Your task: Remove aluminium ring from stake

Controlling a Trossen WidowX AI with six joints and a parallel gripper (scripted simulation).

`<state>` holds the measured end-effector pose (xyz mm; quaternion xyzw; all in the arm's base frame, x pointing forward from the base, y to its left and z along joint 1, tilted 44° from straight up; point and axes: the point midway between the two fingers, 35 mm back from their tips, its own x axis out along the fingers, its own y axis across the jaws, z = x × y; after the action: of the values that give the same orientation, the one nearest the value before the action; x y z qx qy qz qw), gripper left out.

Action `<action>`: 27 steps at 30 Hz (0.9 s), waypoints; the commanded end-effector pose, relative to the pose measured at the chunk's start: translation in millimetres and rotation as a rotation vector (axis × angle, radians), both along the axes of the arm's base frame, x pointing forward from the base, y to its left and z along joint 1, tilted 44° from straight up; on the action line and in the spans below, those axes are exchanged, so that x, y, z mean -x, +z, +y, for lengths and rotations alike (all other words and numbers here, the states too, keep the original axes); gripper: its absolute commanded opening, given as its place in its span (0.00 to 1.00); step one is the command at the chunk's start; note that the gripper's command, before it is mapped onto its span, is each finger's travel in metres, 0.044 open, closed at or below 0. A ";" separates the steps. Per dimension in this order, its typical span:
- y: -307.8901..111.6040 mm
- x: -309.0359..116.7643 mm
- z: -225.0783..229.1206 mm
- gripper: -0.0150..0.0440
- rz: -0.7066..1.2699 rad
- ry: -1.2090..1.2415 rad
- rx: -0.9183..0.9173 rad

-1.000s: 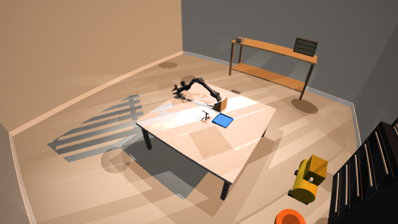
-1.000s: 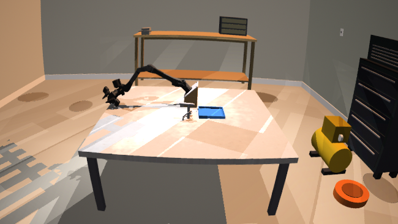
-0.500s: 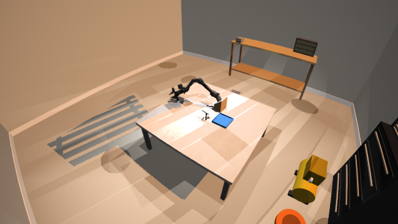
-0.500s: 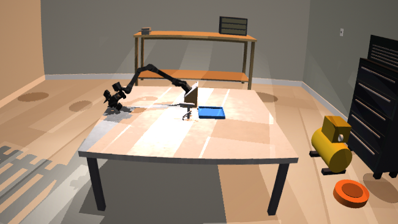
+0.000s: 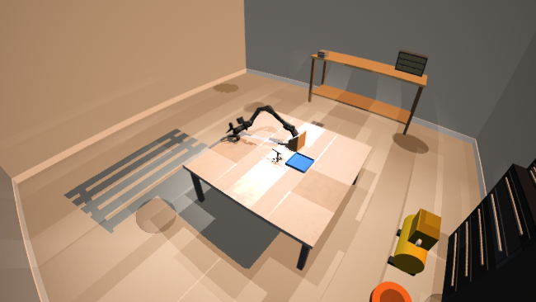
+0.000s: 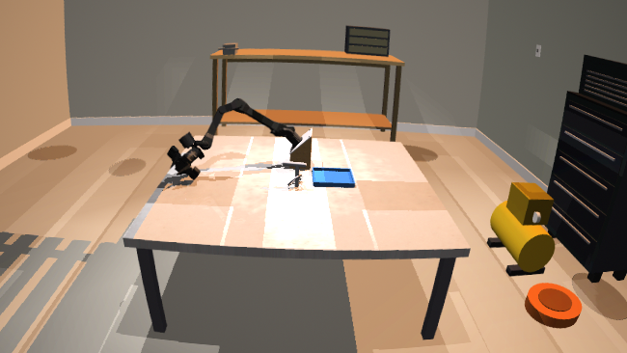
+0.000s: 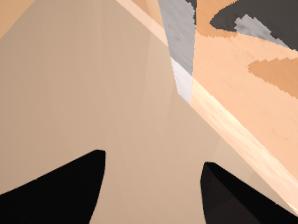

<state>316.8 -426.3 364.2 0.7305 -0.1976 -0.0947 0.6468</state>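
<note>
Ring (image 5: 274, 159) (image 6: 290, 182): tipped up by the foot of the stake (image 5: 278, 156) (image 6: 297, 177). Jaws: partly open, holding nothing, well away over the bench's edge (image 5: 247, 204) (image 6: 294, 252).

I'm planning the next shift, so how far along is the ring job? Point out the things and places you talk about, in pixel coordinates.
Nothing looks done: the ring (image 6: 292, 180) is at the foot of the stake (image 6: 297, 175), under the cross-bar, and the blue tray (image 5: 300, 162) (image 6: 333, 177) holds nothing. Nothing is in hand; the pincer (image 7: 153, 156) is open, off at the table's side. Freeing the ring, laying it flat in the tray, letting go and moving away remain.
</note>
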 end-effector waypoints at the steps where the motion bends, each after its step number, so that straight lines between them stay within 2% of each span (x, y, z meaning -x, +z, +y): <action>1: -12.2 -19.9 14.7 0.59 0.033 0.014 0.007; 27: -91.6 -112.9 114.6 0.59 0.270 0.104 0.083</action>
<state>421.6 -325.4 283.1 0.6988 -0.0902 -0.1448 0.6947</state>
